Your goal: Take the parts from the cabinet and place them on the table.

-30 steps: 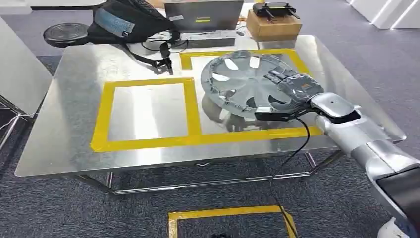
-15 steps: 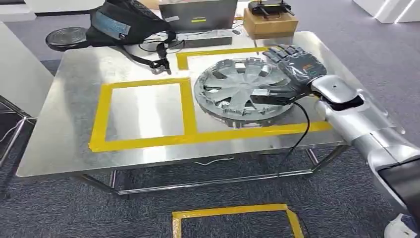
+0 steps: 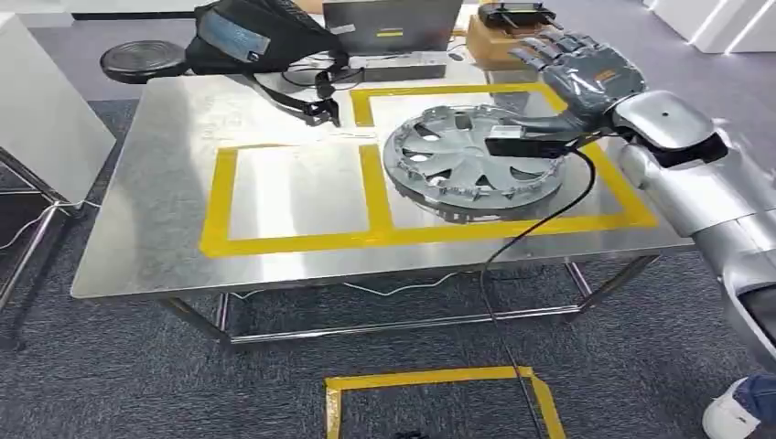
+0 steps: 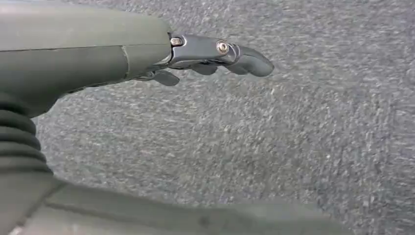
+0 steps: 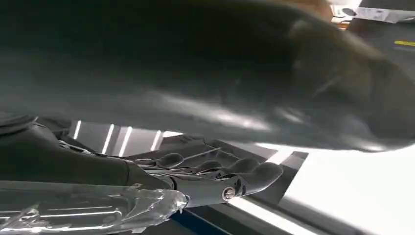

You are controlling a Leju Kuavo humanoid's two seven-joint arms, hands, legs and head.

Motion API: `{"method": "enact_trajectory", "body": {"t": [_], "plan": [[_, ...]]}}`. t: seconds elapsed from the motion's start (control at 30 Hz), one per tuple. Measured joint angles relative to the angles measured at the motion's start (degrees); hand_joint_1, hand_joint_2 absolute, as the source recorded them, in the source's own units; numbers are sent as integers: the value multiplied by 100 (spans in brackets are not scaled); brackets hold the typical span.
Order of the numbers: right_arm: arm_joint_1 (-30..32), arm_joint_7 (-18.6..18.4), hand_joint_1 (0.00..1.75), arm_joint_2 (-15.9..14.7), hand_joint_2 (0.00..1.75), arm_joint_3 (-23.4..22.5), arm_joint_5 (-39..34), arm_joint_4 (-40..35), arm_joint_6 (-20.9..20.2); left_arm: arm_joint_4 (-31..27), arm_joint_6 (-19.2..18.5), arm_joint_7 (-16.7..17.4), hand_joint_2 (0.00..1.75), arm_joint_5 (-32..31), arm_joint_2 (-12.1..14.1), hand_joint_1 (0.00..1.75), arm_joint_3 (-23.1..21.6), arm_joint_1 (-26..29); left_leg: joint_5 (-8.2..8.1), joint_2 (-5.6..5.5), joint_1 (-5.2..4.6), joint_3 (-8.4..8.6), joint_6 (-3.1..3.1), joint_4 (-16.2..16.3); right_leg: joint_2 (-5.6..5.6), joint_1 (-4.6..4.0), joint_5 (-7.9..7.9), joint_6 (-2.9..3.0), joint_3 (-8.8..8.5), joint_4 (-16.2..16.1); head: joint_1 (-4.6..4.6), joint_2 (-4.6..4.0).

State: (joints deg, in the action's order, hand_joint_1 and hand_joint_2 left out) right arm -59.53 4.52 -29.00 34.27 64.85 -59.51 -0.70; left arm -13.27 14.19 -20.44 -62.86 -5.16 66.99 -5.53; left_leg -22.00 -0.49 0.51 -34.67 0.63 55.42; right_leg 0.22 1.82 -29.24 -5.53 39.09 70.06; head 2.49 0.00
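Hubcap [image 3: 473, 163] is being shown lying flat on the table [image 3: 137, 238], inside the right-hand one of two yellow tape boxes [image 3: 371, 187], with its rim close to the tape strip between the boxes. Right hand [image 3: 575, 78] is being held above the hubcap's far right edge, its fingers [image 3: 549, 46] spread and nothing gripped; whether the thumb is touching the rim cannot be told from the head view. Left hand [image 4: 215, 56] is being held over grey carpet, its fingers [image 4: 247, 61] loosely extended and holding nothing.

Release appears to be the step in hand. It is judged best done by lifting the right hand straight up before it is drawn back, so that the hubcap is not dragged over the tape. A black cable [image 3: 531, 238] is hanging from the wrist across the table's front edge; it is likely to snag the hubcap if the arm is swung low.

Open room is being offered by the left tape box and the bare metal around it. A black bag [image 3: 261, 37], a laptop [image 3: 389, 27] and a wooden box [image 3: 499, 41] are crowding the far edge, so withdrawal is better made toward the near, right side. A second tape square [image 3: 439, 389] is marking the floor before the table.
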Motion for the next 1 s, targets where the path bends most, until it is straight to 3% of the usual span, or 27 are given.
{"method": "enact_trajectory", "body": {"t": [0.07, 0.1, 0.13, 0.23, 0.27, 0.3, 0.37, 0.4, 0.43, 0.47, 0.5, 0.57, 0.6, 0.63, 0.67, 0.73, 0.77, 0.8, 0.83, 0.87, 0.9, 0.93, 0.97, 1.0], "plan": [[-105, 0, 0, -51, 0, 0, -66, -37, -64, 0, -2, 15, 0, 0, -26, 0, 11, 16, 26, 0, 24, -60, -55, 57, -25, 37, 286, -67, -664, -1004, 2, 0], [-168, -7, 0, -64, 0, 11, -116, -42, -87, 0, -2, 26, 0, 0, 0, 0, 20, 20, 36, -2, -27, -127, -100, 83, -5, 13, 185, -123, -871, -1235, 24, 0], [-178, -30, 0, -87, 0, 15, -195, -48, -137, 0, 0, 28, 0, 0, -22, 0, 26, 22, 72, -6, -35, -147, -136, 113, 44, 18, 247, -4, -769, -1194, 11, 2], [-162, -44, 0, -120, 0, 59, -311, -46, -175, 4, 0, 42, 0, 0, -46, 0, 35, 63, 157, -22, -37, -228, -201, 115, 37, 25, 286, 123, -635, -1130, -11, 2], [-180, -44, 0, -129, 0, 79, -354, -53, -175, 6, 0, 42, 0, 0, -52, 0, 37, 62, 58, -8, -25, -267, -232, 140, 36, 37, 328, 192, -587, -1141, -13, 0], [-180, -44, 0, -142, 0, 83, -389, -65, -175, 7, 0, 42, 0, 0, -57, 0, 37, 58, -209, -4, -28, -335, -270, 347, 34, 36, 373, 263, -533, -1141, -18, 0], [-189, -44, 0, -171, 0, 90, -433, -70, -173, 7, 0, 42, 0, 0, -57, 0, 42, 49, -787, -2, -28, -597, -309, 1197, 26, 25, 463, 312, -440, -1150, -13, 0], [-190, -44, 0, -177, 0, 96, -446, -70, -160, 7, 0, 39, 0, -2, -57, 0, 42, 44, -989, 0, -28, -727, -308, 1633, 23, 10, 502, 322, -390, -1149, -22, 2], [-177, -59, 0, -195, 0, 103, -457, -70, -123, 7, -2, 39, 0, -9, -61, 0, 41, 40, -1069, 2, -31, -781, -287, 1912, 23, -13, 545, 330, -336, -1149, -20, 2], [-167, -77, 0, -206, 0, 114, -468, -70, -78, 7, -7, 39, 0, -11, -65, 0, 41, 36, -1021, 1, -45, -712, -244, 1913, 23, -42, 582, 336, -289, -1149, -18, 0], [-161, -101, 0, -219, 0, 120, -470, -70, -24, 7, -9, 39, 0, -13, -68, 0, 41, 28, -868, 1, -70, -530, -177, 1704, 26, -79, 622, 343, -242, -1150, -20, 2], [-148, -160, 0, -245, 0, 118, -468, -72, 180, 7, -9, 39, 0, -20, -70, 0, 41, 5, -528, -4, -177, 78, 33, 828, 35, -147, 706, 369, -172, -1159, -15, 0], [-127, -197, 0, -252, 0, 114, -470, -72, 314, 2, -4, 39, 0, -24, -26, 0, 41, -11, -529, -18, -278, 407, 186, 370, 25, -118, 745, 376, -167, -1161, -2, 2], [-102, -232, 0, -267, 0, 109, -481, -70, 446, 7, 0, 41, 0, -39, -37, 0, 37, -26, -594, 7, -295, 559, 256, 108, 25, -166, 780, 355, -140, -1165, -13, 0], [-31, -291, 0, -276, 0, 76, -512, -79, 588, 7, 11, 42, 0, -37, -30, 0, 37, -46, -560, -12, -305, 534, 194, 77, 13, -135, 838, 331, -127, -1181, -7, 2], [148, -341, 0, -284, 0, 3, -564, -118, 741, 7, 11, 52, 0, -39, -35, 0, 39, -48, -459, -13, -321, 500, 223, 8, 6, -118, 972, 261, -123, -1293, -9, 0], [227, -343, 0, -300, 0, -40, -604, -125, 767, 7, 13, 59, 0, -46, -50, 0, 39, -46, -339, 6, -261, 491, 204, -109, 6, -144, 979, 232, -81, -1314, -18, 0], [284, -328, 0, -328, 0, -81, -641, -133, 780, 7, 15, 72, 0, -48, -50, 0, 41, -49, -261, 23, -242, 431, 190, -135, 14, -142, 786, 204, -3, -1246, 4, 2], [325, -313, 0, -357, 0, -118, -663, -136, 778, 7, 15, 77, 0, -59, -55, 0, 42, -46, -208, 26, -234, 354, 224, -135, 14, -139, 426, 189, 90, -959, 11, 0], [374, -306, 0, -381, 0, -155, -673, -142, 778, 7, 15, 92, 0, -70, -66, 0, 41, -39, -151, 26, -233, 288, 220, -132, 11, -126, 79, 159, 186, -525, 13, 0], [438, -304, 0, -402, 0, -166, -673, -153, 780, 7, 15, 92, 0, -81, -81, 0, 41, -33, -87, 26, -232, 216, 219, -132, 11, -124, -174, 140, 292, -49, 4, 0], [503, -308, 0, -422, 0, -171, -667, -166, 798, 7, 15, 107, 0, -96, -85, 0, 39, -31, -26, 29, -226, 137, 213, -128, 10, -124, -273, 117, 353, 307, 15, 0], [594, -324, 0, -448, 0, -190, -660, -188, 842, 7, 15, 129, 0, -138, -90, 0, 35, -27, 38, 33, -217, 57, 202, -125, 10, -119, -196, 100, 321, 449, 11, 0], [724, -350, 0, -496, 0, -244, -658, -264, 928, 7, 13, 151, 0, -153, -94, 0, 28, -24, 96, 33, -206, -24, 186, -118, 9, -113, -7, 74, 160, 361, 11, 0]]}}
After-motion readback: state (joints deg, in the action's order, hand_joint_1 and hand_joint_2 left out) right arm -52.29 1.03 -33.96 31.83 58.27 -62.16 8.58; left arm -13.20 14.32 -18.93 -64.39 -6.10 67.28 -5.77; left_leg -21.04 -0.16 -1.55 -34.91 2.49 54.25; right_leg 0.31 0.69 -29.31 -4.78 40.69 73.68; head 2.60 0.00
